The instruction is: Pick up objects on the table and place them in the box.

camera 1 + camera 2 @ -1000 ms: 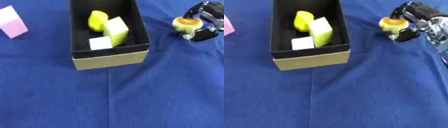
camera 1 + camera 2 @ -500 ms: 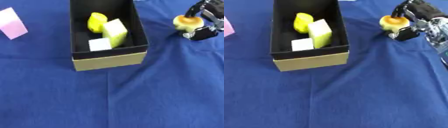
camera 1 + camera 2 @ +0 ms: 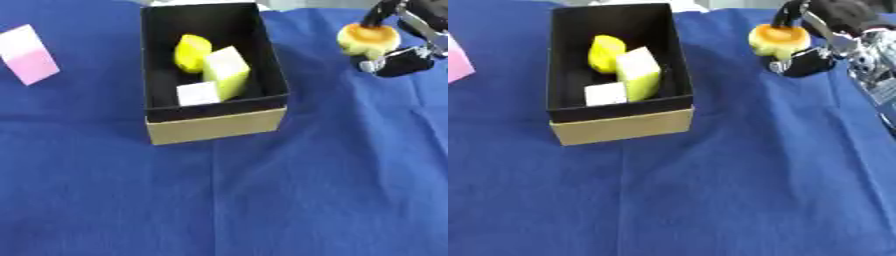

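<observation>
right hand [image 3: 826, 47] | fingers curled round a round yellow-and-orange thing [image 3: 777, 40], right of the box [image 3: 619, 125] | box held a yellow lump [image 3: 192, 51] and two blocks | pink block [image 3: 29, 54] far left on blue surface [image 3: 262, 200], cut off in right eye view

Box [image 3: 214, 127]: open cardboard, black inside, tan outer front wall, upright on blue-covered desk [image 3: 262, 200], left of centre. Inside: yellow rounded object [image 3: 192, 52] at far part; pale yellow-green block [image 3: 227, 71] tilted just beside it; small white cube [image 3: 199, 93] against near wall. Pink-and-white flat block [image 3: 29, 61] lies on desk well left of box, askew. Round yellow object with orange-brown top [image 3: 779, 40] right of box, held in right robot hand [image 3: 824, 35], fingers curled round it.
</observation>
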`<state>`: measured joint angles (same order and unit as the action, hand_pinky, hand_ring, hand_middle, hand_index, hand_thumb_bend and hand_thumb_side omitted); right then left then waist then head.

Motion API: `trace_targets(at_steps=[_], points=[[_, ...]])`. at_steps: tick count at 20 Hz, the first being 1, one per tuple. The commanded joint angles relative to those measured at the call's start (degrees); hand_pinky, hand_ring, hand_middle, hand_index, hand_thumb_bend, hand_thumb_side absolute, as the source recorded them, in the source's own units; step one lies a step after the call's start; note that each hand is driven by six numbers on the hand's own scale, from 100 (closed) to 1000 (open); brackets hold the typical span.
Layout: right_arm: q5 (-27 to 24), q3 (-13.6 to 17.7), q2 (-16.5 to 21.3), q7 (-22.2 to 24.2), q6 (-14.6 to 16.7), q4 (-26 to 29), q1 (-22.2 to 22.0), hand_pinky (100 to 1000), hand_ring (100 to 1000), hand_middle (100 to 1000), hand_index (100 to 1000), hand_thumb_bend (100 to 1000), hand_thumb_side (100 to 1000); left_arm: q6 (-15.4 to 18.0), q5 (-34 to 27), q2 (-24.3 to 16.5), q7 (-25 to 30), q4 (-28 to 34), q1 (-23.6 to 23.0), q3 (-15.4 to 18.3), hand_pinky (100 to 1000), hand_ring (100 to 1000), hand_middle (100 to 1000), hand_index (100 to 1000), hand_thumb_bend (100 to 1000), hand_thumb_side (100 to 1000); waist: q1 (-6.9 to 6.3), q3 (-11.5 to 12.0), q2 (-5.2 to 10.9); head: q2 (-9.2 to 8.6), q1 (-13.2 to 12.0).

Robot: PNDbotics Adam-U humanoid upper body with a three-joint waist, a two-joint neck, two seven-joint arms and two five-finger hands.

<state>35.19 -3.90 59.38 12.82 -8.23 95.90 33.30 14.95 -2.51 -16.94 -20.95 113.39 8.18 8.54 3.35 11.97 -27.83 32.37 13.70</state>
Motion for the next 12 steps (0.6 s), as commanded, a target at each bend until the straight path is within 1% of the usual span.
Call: trace_targets(at_steps=[1,5,7,12], points=[[-1.15,0.26,2.82,0.85,0.31,3.17,1.02,791,771,602,710,440,256,0.06,-0.10,-1.87,-0.24,1.20,0.28,0.73,784,551,504,806,165,622,0.07,-0.23,2.31,0.68,-0.22],[-1.40,-0.14,3.07,2.38,0.21,4.68,1.57,798,777,614,722,443,274,0.01,-0.24,-2.33,-0.29,1.20,0.48,0.82,785,553,505,806,173,614,0.54,-0.52,3.85,1.40,-0.32],[-1.50,-0.25,2.95,3.05,-0.19,4.61,1.88,796,776,613,722,442,263,-0.04,-0.21,-2.53,-0.32,1.20,0.53,0.89,785,553,505,806,175,610,0.73,-0.45,4.49,1.62,-0.25],[-3.20,-1.52,2.49,4.15,-2.33,7.57,3.47,793,776,612,722,440,237,0.04,-0.43,-2.89,-0.39,1.20,0.60,0.93,784,554,505,806,180,605,0.92,-0.28,5.60,1.91,-0.28]])
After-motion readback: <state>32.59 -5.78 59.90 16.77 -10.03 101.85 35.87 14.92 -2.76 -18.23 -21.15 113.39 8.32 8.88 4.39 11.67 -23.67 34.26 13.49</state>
